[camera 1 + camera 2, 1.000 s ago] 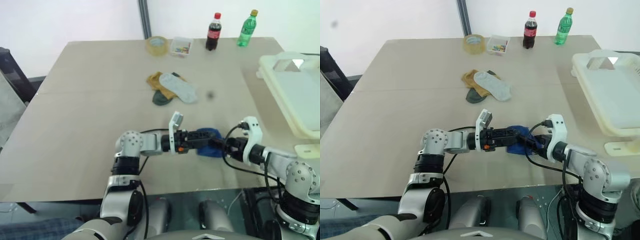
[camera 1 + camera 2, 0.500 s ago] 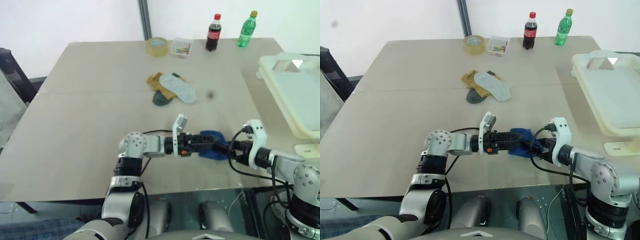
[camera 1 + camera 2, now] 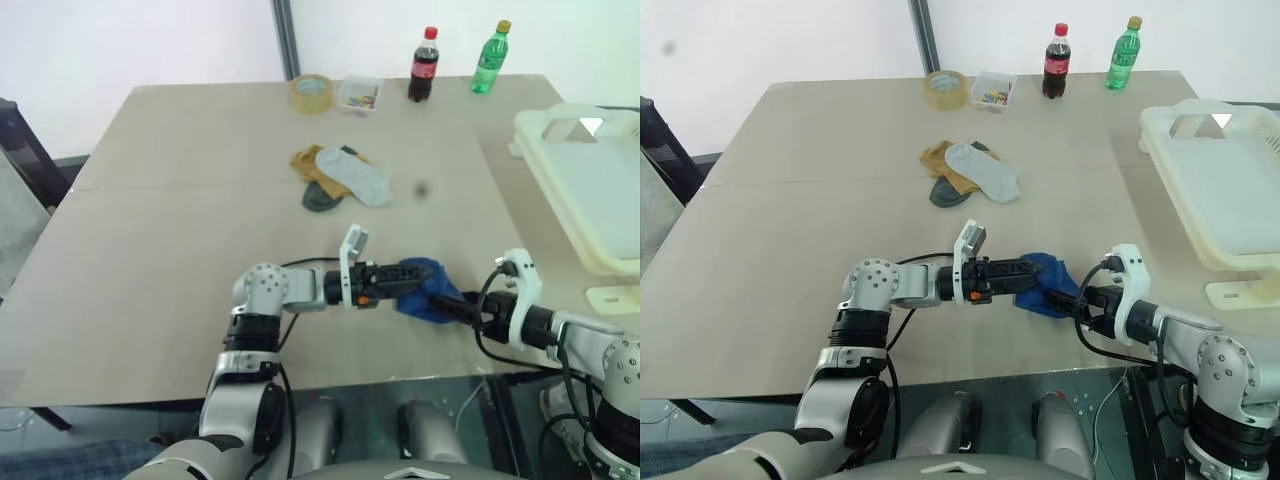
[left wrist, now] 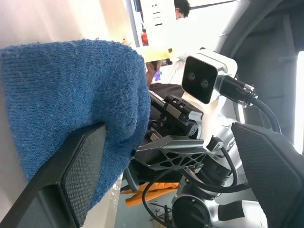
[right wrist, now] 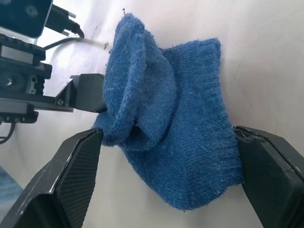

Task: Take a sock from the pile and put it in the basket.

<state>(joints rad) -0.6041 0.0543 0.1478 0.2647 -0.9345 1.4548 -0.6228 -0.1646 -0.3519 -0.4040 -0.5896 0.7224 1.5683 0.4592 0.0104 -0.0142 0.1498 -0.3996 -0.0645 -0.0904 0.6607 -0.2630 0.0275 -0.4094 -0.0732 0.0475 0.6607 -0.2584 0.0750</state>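
Both pairs of jaws stand wide apart, with the blue sock (image 5: 166,123) lying crumpled on the table (image 3: 180,200) between them; the right gripper (image 5: 161,190) has one black finger at each side of the sock, and whether they touch the fabric I cannot tell; the left gripper (image 3: 408,270) reaches in level from the other side, one finger (image 4: 76,175) against the sock's folded edge, the other well clear of it; neither closes on anything. Beyond the two grippers, farther up the table, lies the pile (image 3: 338,178): a grey sock on top, a mustard one under it, a dark green one at the near edge; well apart from the blue sock. Out past the right gripper, at the table's right edge, sits the cream basket (image 3: 590,180). Along the far edge stand a roll of tape (image 3: 311,92), a small clear box (image 3: 360,93), a cola bottle (image 3: 424,64) and a green bottle (image 3: 489,57).
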